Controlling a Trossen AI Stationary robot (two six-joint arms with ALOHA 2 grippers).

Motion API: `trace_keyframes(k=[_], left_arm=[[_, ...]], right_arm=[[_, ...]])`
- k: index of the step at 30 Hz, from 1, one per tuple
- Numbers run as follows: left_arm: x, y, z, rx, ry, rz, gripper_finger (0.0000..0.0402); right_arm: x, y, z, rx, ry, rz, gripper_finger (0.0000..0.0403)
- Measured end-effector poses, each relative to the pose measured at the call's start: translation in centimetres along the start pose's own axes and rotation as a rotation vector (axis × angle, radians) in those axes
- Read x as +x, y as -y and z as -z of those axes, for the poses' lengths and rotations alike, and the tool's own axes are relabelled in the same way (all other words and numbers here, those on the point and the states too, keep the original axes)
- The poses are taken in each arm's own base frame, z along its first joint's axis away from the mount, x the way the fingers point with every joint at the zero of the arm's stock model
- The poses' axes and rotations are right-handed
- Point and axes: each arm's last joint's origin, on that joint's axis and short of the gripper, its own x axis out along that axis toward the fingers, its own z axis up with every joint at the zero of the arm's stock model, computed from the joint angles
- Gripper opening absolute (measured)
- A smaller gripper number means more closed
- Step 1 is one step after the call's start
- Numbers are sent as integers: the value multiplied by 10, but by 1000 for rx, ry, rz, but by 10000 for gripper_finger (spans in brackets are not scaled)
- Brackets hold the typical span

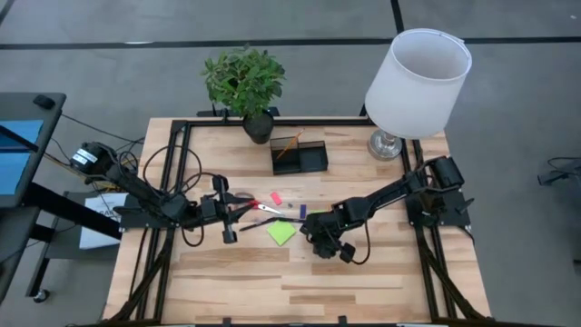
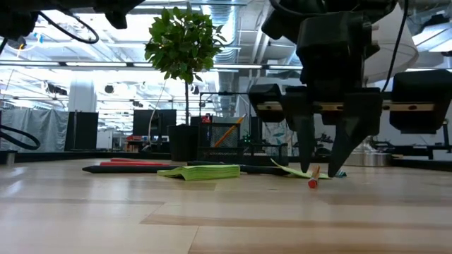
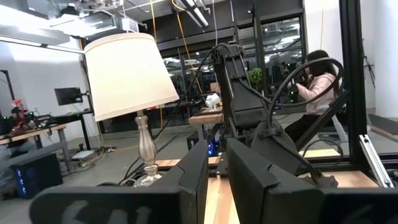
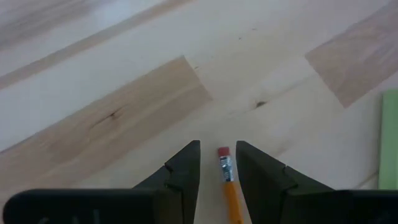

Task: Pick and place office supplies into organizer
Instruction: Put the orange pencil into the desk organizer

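Jaws of the right gripper [image 4: 217,171] point down at the table [image 1: 363,282], parted around an orange pencil [image 4: 229,186] whose eraser end shows between them, just beside the green pad [image 1: 281,232]. Left gripper [image 3: 214,180] lies level by the scissors [image 1: 259,207], on the pad's far side from the right one; its jaws are slightly parted. Organizer [image 1: 300,156] stands beyond the pad, near the lamp [image 1: 413,86], with another pencil in it.

A leafy green plant [image 1: 243,78] in a black pot [image 1: 258,125] stands at the far edge of the light wooden bench [image 1: 300,272]. A lamp with a white shade [image 1: 418,82] and a silvery base [image 1: 388,143] stands at the far right corner. Beyond the bench, a person in a pink top [image 3: 317,84] sits in the room.
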Motion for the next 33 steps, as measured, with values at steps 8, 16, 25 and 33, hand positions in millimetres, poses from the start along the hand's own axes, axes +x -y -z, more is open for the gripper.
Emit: trace_keyframes(k=[8,16,25,33], left_arm=[[0,0,0,-12,2,4,51],[0,1,0,-27,9,24,51],[0,1,-1,-48,10,24,51],[0,0,-4,-86,38,15,51]], right_arm=[[-2,4,4,-22,22,-14,101],[-5,9,8,-43,34,-15,101],[-8,11,27,-37,108,-57,101],[-13,8,37,-79,186,-33,101]])
